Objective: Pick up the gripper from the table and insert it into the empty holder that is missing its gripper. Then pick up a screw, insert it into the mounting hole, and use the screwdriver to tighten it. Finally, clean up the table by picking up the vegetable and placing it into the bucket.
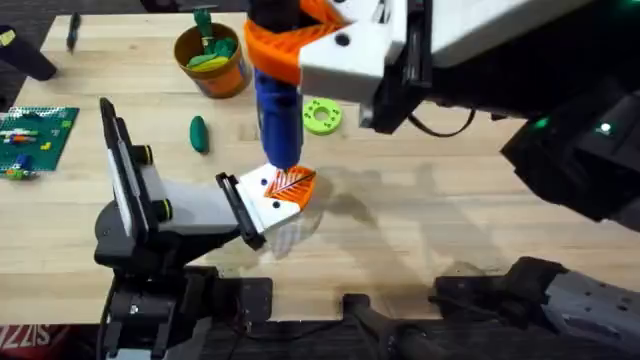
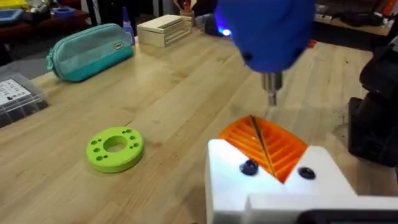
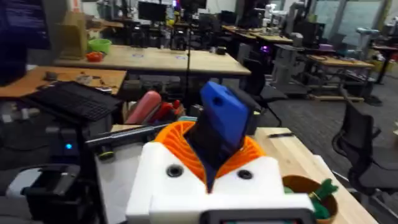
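Looking at the right arm: I see it high and close under the overhead camera, reaching over the middle of the bench. Its right gripper is roughly level, and the jaws are clamped on the screwdriver.
Screwdriver: it is blue and stands nearly upright. In the left wrist view its thin metal bit hangs just above the orange ribbed tip.
Left arm: it lies low, stretched from the lower left toward the middle. The left gripper is white with an orange ribbed pad, right under the screwdriver. I cannot tell if its jaws are apart or together.
Screws: I see two dark screw heads in the white block, below the orange tip.
Vegetable: the dark green vegetable lies on the bench, near the bucket and well apart from both jaws.
Bucket: orange, at the far side, with yellow and green toy pieces inside.
Writing: I see some on the clear box, but it is too small to read.
Other things: a bright green ring lies beside the screwdriver; a teal pouch sits farther back.
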### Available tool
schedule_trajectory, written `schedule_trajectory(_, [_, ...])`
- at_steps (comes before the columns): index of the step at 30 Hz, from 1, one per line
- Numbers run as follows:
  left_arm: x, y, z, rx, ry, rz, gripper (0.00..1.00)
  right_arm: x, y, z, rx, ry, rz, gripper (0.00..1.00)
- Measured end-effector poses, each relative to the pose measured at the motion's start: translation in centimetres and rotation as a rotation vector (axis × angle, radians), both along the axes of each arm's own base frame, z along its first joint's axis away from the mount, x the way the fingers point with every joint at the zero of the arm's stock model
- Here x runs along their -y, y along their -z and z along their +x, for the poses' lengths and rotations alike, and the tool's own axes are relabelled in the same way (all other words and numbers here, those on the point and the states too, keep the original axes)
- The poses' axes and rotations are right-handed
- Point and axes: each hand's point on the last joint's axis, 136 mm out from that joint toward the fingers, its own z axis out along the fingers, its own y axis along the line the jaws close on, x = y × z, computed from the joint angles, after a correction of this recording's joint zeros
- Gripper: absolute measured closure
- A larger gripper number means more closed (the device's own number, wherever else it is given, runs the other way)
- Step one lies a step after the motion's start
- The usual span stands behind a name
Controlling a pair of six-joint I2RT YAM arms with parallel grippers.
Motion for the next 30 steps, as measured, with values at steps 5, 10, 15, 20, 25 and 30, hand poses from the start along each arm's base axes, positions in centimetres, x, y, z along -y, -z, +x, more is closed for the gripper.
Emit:
schedule_trajectory(5, [0.0,0.0,0.0,0.000,0.000,0.000,0.982,-0.7,0.0,-1.2,0.015,-0.036,-0.002,0.994])
schedule_trajectory(10, [0.0,0.0,0.0,0.000,0.000,0.000,0.982,-1.1,0.1,-1.9,0.060,-0.051,-0.011,0.994])
schedule_trajectory(15, [0.0,0.0,0.0,0.000,0.000,0.000,0.982,-1.4,0.1,-2.5,0.113,-0.060,-0.019,0.994])
schedule_trajectory(20, [0.0,0.0,0.0,0.000,0.000,0.000,0.982,-2.0,0.2,-3.5,0.172,-0.080,-0.022,0.994])
schedule_trajectory(25, [0.0,0.0,0.0,0.000,0.000,0.000,0.982,-2.7,0.1,-3.8,0.223,-0.092,-0.007,0.994])
schedule_trajectory(30, [0.0,0.0,0.0,0.000,0.000,0.000,0.982,-3.3,0.0,-4.0,0.265,-0.100,0.014,0.994])
